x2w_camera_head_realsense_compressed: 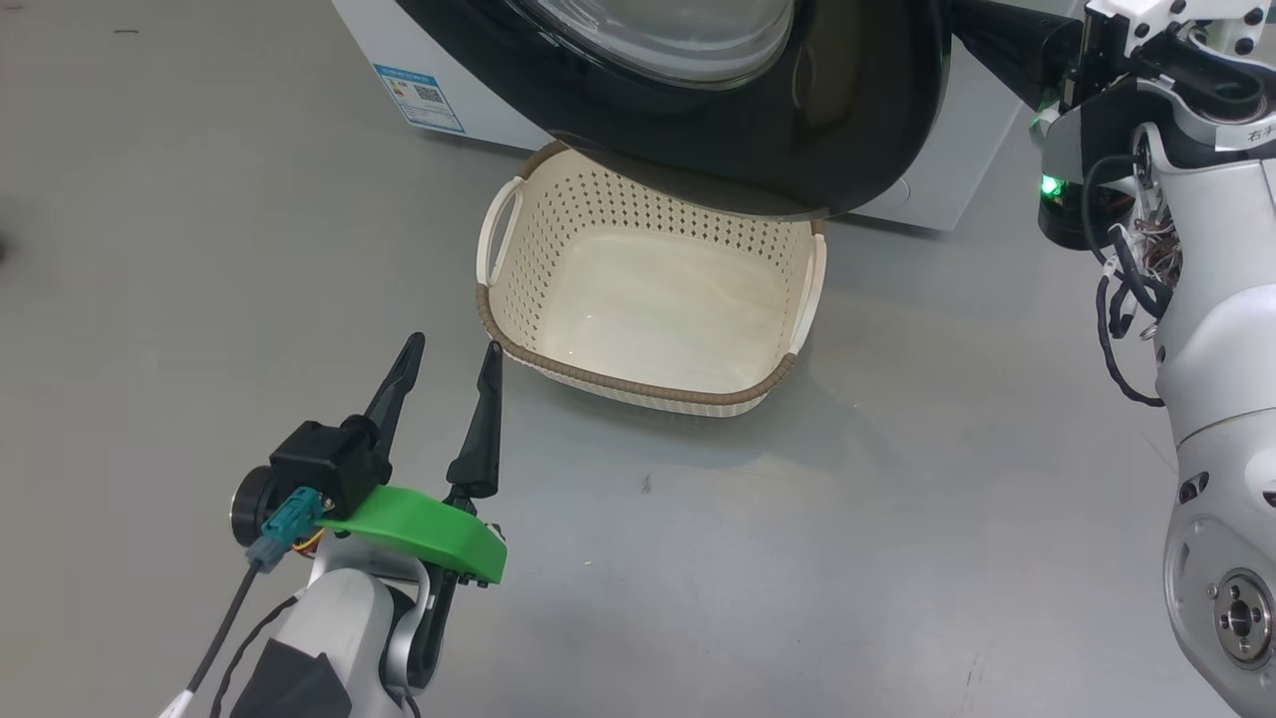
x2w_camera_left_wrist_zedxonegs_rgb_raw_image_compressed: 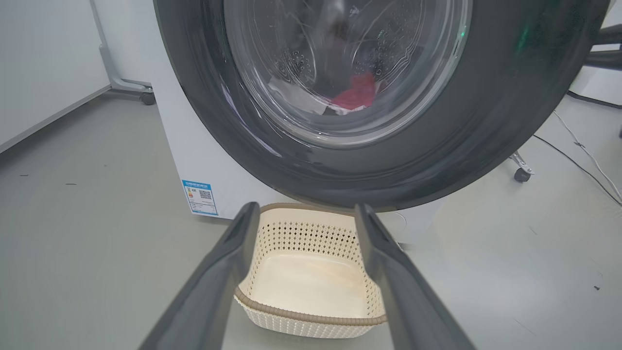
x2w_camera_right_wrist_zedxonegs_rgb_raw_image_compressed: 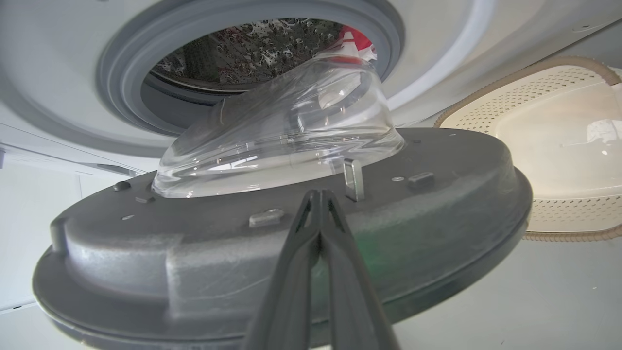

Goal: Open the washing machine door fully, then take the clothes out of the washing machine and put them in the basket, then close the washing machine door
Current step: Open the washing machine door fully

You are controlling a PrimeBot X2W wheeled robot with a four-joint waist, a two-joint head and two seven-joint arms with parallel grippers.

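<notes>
The right gripper (x2w_camera_right_wrist_zedxonegs_rgb_raw_image_compressed: pixel 318 197), pinched shut on nothing, sets its tips against the inner face of the washing machine door (x2w_camera_right_wrist_zedxonegs_rgb_raw_image_compressed: pixel 291 253), seemingly to push it wider. The left gripper (x2w_camera_head_realsense_compressed: pixel 454 347) hangs spread and empty beside the basket (x2w_camera_head_realsense_compressed: pixel 638 387), which sits under the door's edge (handy for the clothes (x2w_camera_left_wrist_zedxonegs_rgb_raw_image_compressed: pixel 354 95) in the drum (x2w_camera_right_wrist_zedxonegs_rgb_raw_image_compressed: pixel 243 48)).

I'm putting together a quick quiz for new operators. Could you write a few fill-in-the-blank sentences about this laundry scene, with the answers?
1. The basket in front of the washing machine is ____.
2. The red clothes lie inside the machine's ____.
3. The left gripper has its fingers ____.
4. The right gripper, at the inner face of the washing machine door, has its fingers ____.

Missing words: empty; drum; open; shut.
</notes>
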